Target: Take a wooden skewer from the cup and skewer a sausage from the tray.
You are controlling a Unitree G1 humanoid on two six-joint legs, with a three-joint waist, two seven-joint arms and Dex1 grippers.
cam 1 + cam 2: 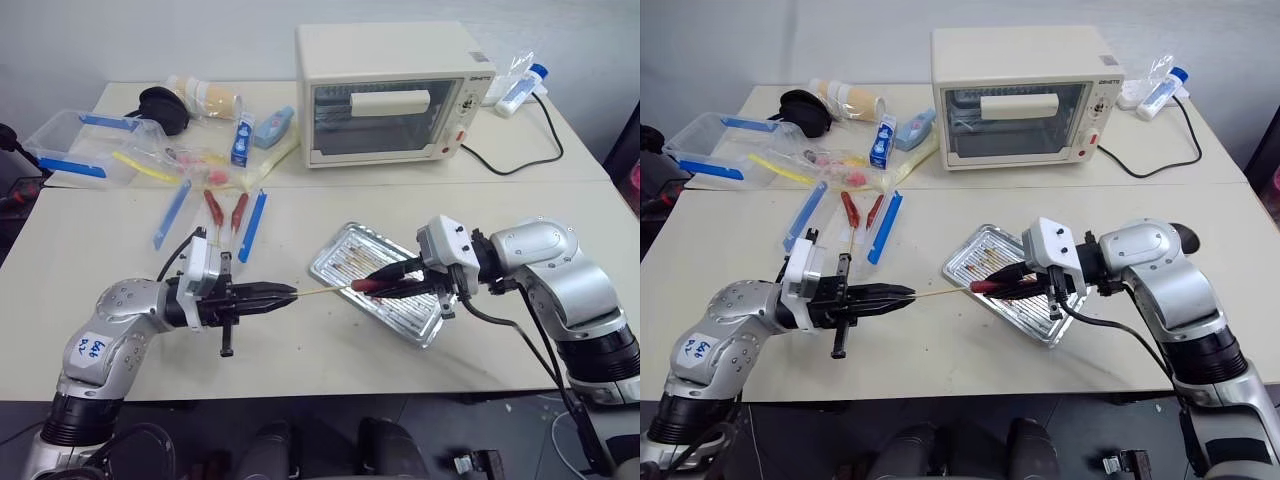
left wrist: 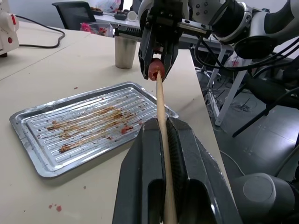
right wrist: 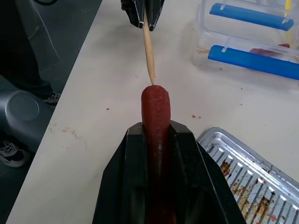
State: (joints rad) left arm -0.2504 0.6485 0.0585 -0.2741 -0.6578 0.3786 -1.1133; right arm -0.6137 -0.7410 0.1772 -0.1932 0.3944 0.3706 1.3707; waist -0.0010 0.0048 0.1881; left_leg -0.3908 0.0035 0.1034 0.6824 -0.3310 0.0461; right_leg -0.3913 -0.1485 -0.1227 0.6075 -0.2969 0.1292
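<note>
Jaws of the left gripper [image 1: 290,293] pinch the wooden skewer [image 1: 325,290]; right gripper [image 1: 375,283] clamps the sausage [image 3: 155,122], skewer tip touching it, above the tray [image 1: 335,262] at frame centre.

On the left arm's upper part there is a white sticker [image 1: 92,348] with blue handwritten marks, but I cannot read them surely. The toaster oven [image 1: 385,95] has a small dark brand word at its upper right corner and small printing beside its knobs; both are too small to read.
</note>
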